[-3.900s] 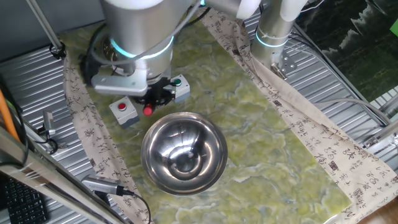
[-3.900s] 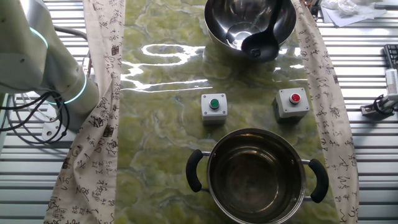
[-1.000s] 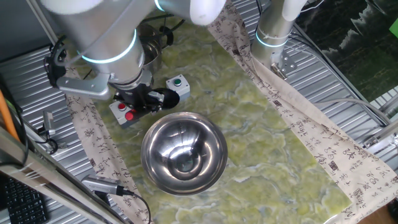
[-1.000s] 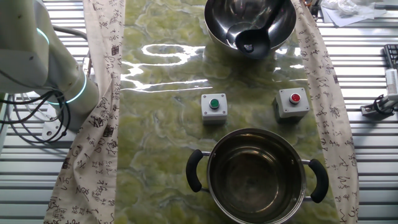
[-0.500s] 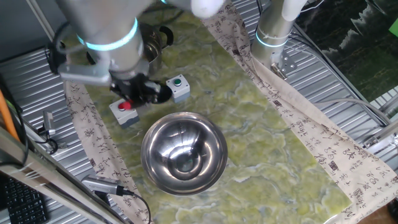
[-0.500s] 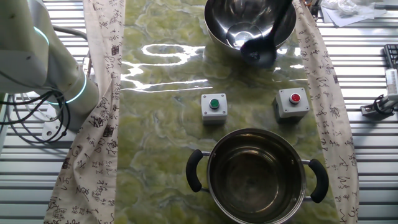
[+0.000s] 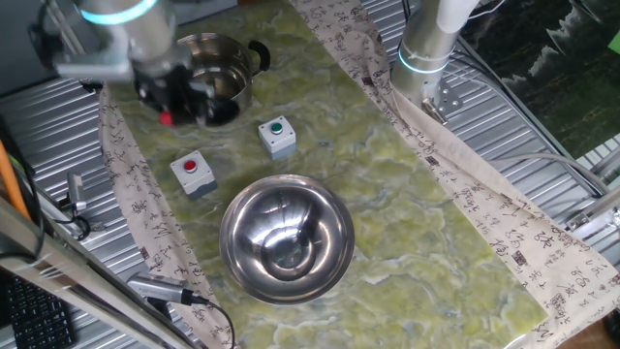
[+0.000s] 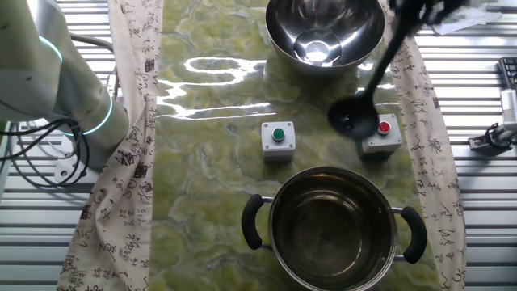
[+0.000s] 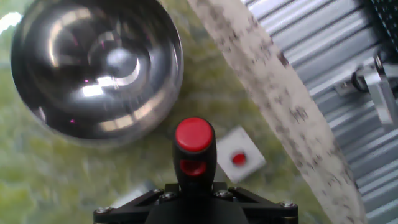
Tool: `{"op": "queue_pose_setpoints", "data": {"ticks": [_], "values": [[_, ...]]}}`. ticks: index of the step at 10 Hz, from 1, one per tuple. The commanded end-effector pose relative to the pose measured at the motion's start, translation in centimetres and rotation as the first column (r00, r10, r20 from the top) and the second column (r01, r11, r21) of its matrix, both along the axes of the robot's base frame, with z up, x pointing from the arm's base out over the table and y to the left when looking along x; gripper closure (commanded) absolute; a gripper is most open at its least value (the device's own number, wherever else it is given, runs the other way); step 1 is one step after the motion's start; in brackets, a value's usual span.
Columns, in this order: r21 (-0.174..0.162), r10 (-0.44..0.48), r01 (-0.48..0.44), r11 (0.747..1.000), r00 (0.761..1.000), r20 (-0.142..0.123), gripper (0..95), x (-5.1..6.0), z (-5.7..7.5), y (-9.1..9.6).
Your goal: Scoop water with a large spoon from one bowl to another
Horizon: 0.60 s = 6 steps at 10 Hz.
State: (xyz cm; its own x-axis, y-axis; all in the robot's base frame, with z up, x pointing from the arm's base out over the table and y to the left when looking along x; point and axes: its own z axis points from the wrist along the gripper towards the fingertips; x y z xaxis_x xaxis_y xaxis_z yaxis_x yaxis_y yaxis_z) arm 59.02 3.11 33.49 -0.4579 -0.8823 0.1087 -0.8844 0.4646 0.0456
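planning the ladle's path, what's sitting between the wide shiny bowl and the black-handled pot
In the other fixed view, two button boxes lie between the wide bowl and the pot: green-button box and red-button box. The ladle hangs over the red one.

Green marbled tabletop [image 8: 210, 162] w/ beige script-print cloth edges [image 8: 133, 121], mirror-silver mixing bowl [image 7: 286, 240], steel pot [image 8: 333, 230] w/ black handles, black spoon [image 8: 353, 119] w/ red tip, grey boxes w/ red [image 8: 380, 133] & green [image 8: 278, 137] btns.

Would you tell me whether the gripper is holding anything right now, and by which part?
Yes: the gripper holds the large spoon by the upper end of its handle, near the red tip.
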Motion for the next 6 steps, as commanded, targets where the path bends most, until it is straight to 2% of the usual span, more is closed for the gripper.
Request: {"op": "queue_pose_setpoints", "data": {"ticks": [1,2,3,4,6], "values": [[-0.007,0.087,-0.087,0.996,0.996,0.011,95.0,-2.7,-0.7,-11.1],[-0.014,0.1,-0.1,0.995,0.995,0.02,95.0,-3.8,-1.3,-13.6],[-0.014,0.11,-0.11,0.994,0.994,0.026,95.0,-4.5,-1.8,-15.2],[-0.014,0.113,-0.113,0.994,0.993,0.04,95.0,-5.4,-2.8,-17.2],[-0.009,0.115,-0.115,0.993,0.992,0.057,95.0,-6.2,-4.8,-18.5]]}}
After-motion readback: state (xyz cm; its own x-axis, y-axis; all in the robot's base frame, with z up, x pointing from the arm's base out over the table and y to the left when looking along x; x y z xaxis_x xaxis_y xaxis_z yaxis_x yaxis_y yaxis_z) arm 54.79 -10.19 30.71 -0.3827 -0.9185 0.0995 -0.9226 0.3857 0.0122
